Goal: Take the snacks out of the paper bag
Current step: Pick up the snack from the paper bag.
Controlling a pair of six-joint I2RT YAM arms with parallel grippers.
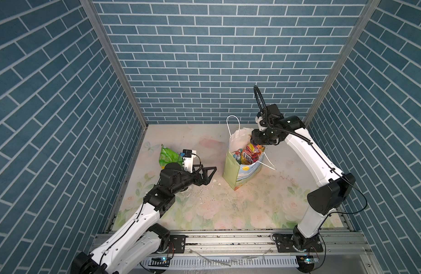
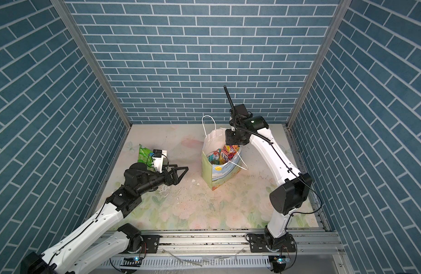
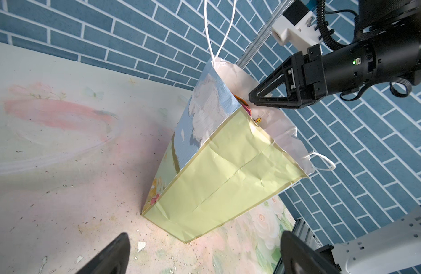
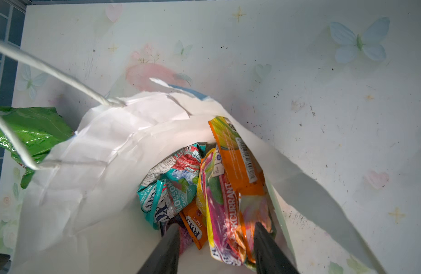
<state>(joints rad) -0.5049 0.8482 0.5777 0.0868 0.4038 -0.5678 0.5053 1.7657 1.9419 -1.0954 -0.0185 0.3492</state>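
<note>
The paper bag stands upright right of centre, its white inside showing. Several snacks stick up in it. My right gripper reaches into its mouth, partly open. Its fingers straddle a yellow-pink "BLACKCURRANT" pack and a small orange FOX'S pack. Teal packs and a long orange pack lie beside them. A green chip bag lies on the table at left. My left gripper is wide open and empty, left of the bag.
White paper scraps lie on the floral table between my left gripper and the bag. One white cord handle hangs over the bag's right side, another stands up behind. Blue brick walls close three sides; a metal rail runs along the front.
</note>
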